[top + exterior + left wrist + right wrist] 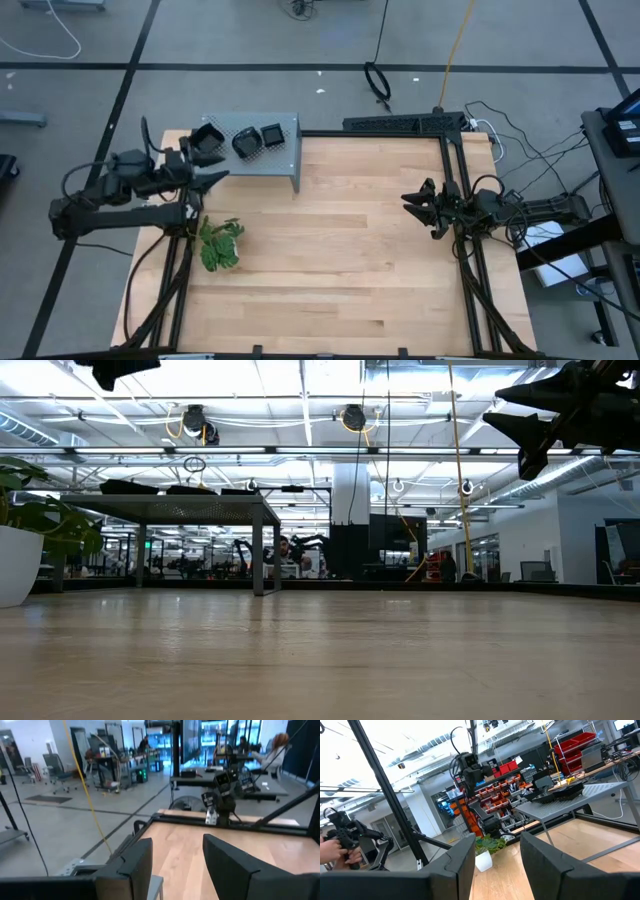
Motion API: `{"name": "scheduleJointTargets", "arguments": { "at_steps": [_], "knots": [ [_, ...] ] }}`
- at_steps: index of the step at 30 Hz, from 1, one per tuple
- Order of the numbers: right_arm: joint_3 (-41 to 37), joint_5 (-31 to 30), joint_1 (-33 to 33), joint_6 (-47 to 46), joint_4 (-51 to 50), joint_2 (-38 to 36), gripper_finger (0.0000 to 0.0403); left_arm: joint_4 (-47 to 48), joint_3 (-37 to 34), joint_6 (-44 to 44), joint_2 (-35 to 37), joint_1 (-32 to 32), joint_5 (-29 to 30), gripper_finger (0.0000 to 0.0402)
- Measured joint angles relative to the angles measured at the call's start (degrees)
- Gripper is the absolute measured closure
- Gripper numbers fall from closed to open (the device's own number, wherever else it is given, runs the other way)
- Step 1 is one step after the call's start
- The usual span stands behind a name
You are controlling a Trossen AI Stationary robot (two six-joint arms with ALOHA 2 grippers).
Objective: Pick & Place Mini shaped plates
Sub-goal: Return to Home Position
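Observation:
Several glossy black mini plates (245,143) rest on top of the grey perforated shelf (285,150) at the table's far left corner. In the low view they show as dark shapes (190,489) on the shelf top (170,499), and in the right wrist view as a pile (560,790). My left gripper (212,179) hovers open above the table's left edge, just near of the shelf, its fingers pointing right (177,862). My right gripper (412,203) is open and raised near the right edge, pointing left (495,855). Neither touches a plate.
A green leafy plant in a white pot (220,244) stands on the table near the left edge, just near of my left gripper (25,550). The shelf stands on thin legs (258,550). Bare wood (340,250) lies between the arms. A person's hand (330,849) shows beyond the table.

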State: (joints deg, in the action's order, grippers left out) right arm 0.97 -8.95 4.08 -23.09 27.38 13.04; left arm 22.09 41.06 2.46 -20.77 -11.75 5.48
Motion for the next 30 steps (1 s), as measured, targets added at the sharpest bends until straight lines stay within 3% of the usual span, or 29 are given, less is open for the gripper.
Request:
{"name": "scheduleJointTargets", "arguments": {
  "at_steps": [19,30],
  "knots": [
    [0.0,0.0,-0.02,0.0,0.02,0.02,0.0259,-13.06,-17.87,-3.61,17.13,0.0,0.08,0.0222],
    [0.02,-0.01,-0.01,0.0,0.0,0.01,0.0259,-26.84,-27.86,-4.52,20.16,0.0,0.1,0.0222]
  ]
}}
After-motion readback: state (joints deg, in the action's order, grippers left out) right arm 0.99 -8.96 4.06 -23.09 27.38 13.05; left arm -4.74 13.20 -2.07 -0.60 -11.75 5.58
